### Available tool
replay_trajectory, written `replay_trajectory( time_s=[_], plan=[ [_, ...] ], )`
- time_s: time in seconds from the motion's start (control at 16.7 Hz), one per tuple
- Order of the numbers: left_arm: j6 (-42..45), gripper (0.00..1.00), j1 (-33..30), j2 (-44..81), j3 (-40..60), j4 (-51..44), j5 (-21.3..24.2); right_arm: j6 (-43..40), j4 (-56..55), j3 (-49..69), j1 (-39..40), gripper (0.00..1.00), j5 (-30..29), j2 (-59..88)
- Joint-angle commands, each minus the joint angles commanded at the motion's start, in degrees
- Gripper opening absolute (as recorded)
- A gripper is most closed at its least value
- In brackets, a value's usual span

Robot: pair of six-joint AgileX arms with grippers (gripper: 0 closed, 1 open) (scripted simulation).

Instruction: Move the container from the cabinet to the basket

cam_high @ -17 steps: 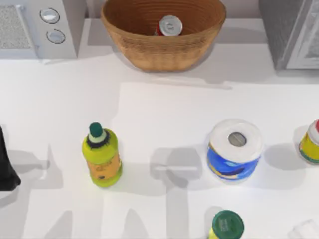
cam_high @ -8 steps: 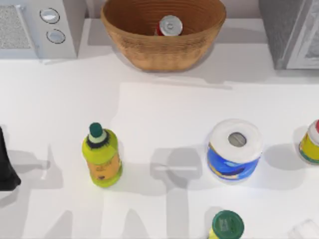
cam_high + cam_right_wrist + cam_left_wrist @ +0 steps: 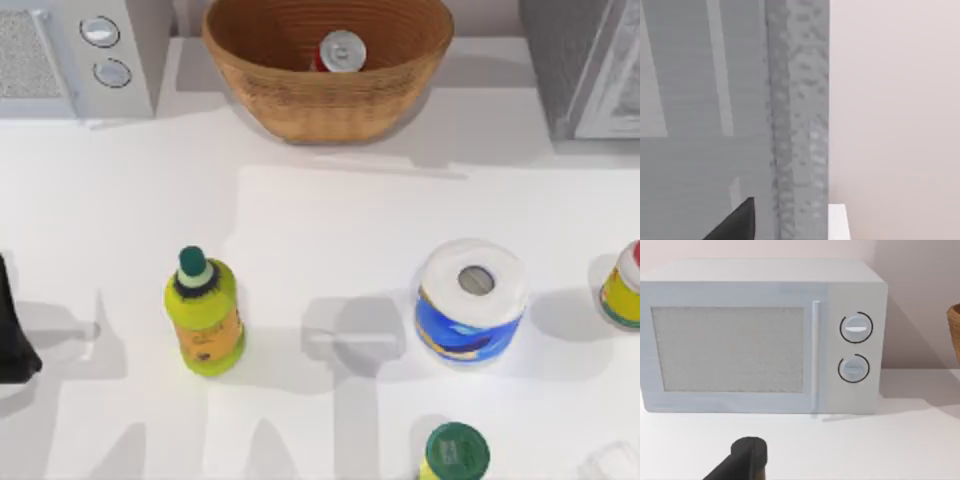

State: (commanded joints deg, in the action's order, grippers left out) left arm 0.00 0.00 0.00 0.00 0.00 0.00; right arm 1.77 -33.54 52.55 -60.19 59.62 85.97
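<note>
A small red can with a silver top stands inside the wicker basket [image 3: 300, 105] at the back middle of the table. The cabinet [image 3: 575, 70] is at the back right corner, apart from the basket. My left gripper [image 3: 12, 335] is parked at the table's left edge, far from the basket. In its wrist view a dark part of the left gripper [image 3: 747, 455] faces the white box. A dark part of my right gripper [image 3: 737, 220] sits close to the cabinet's speckled side [image 3: 795, 100].
A white box with two knobs [image 3: 70, 55] fills the back left corner. A yellow-green bottle [image 3: 205, 315] stands left of centre and a blue-and-white roll [image 3: 470, 300] right of centre. A yellow jar [image 3: 625, 285] is at the right edge, a green-capped bottle [image 3: 455, 452] at the front.
</note>
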Motion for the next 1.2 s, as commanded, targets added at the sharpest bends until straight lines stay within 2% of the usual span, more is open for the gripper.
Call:
replay_trajectory(
  time_s=[0.36, 0.6, 0.84, 1.2],
  plan=[
    [0.0, 1.00, 0.0, 0.0, 0.0, 0.0, 0.0, 0.0, 31.8, 26.6, -0.2, 1.00, 0.3, -4.3],
    [0.0, 1.00, 0.0, 0.0, 0.0, 0.0, 0.0, -0.1, 48.1, 40.4, 0.2, 1.00, -0.1, -7.4],
    [0.0, 1.00, 0.0, 0.0, 0.0, 0.0, 0.0, -0.1, 55.1, 47.0, 0.5, 1.00, -0.5, -9.1],
    [0.0, 1.00, 0.0, 0.0, 0.0, 0.0, 0.0, -0.1, 55.2, 47.4, 0.4, 1.00, -0.5, -9.1]
  ],
)
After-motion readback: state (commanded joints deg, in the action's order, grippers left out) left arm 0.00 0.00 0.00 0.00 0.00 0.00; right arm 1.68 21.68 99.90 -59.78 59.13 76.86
